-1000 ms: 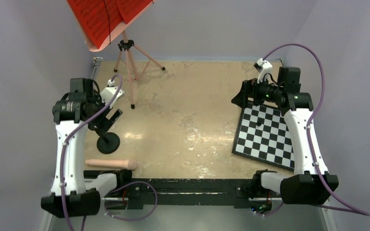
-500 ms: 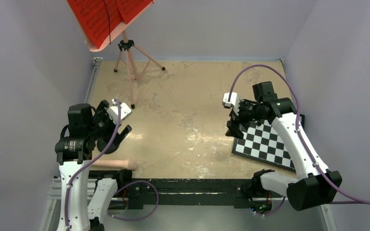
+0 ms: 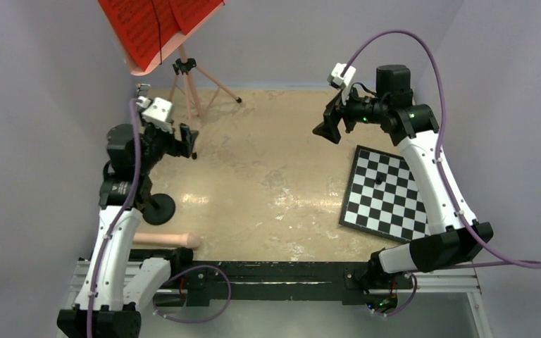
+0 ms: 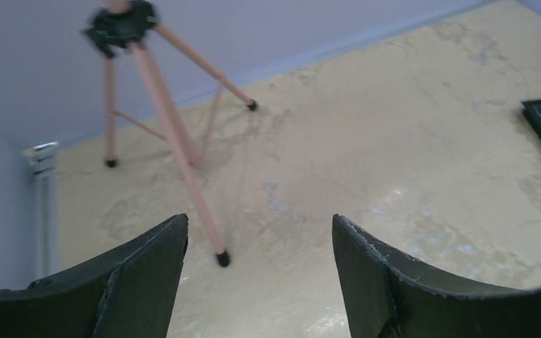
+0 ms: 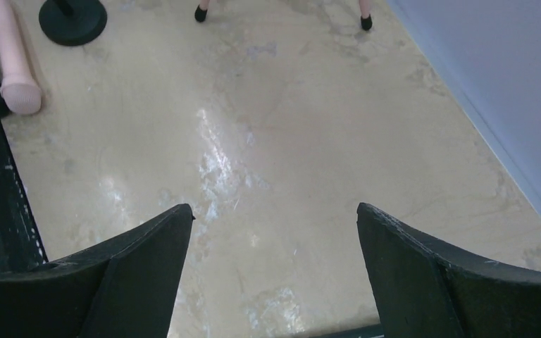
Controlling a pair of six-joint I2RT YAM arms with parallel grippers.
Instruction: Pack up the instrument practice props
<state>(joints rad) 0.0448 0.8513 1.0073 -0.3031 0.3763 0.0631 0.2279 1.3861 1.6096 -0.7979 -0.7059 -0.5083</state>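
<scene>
Facing the music stand (image 4: 160, 105), the left gripper (image 4: 257, 236) holds its jaws apart, likely to grasp a leg; the right gripper (image 5: 275, 215) hangs open a little wider and empty.

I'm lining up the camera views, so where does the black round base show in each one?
Top external: black round base in the lower left quarter.
Left wrist: not in it.
Right wrist: top left corner.
Shared landmark: the pink music stand, whose black-tipped legs show in all three.
</scene>
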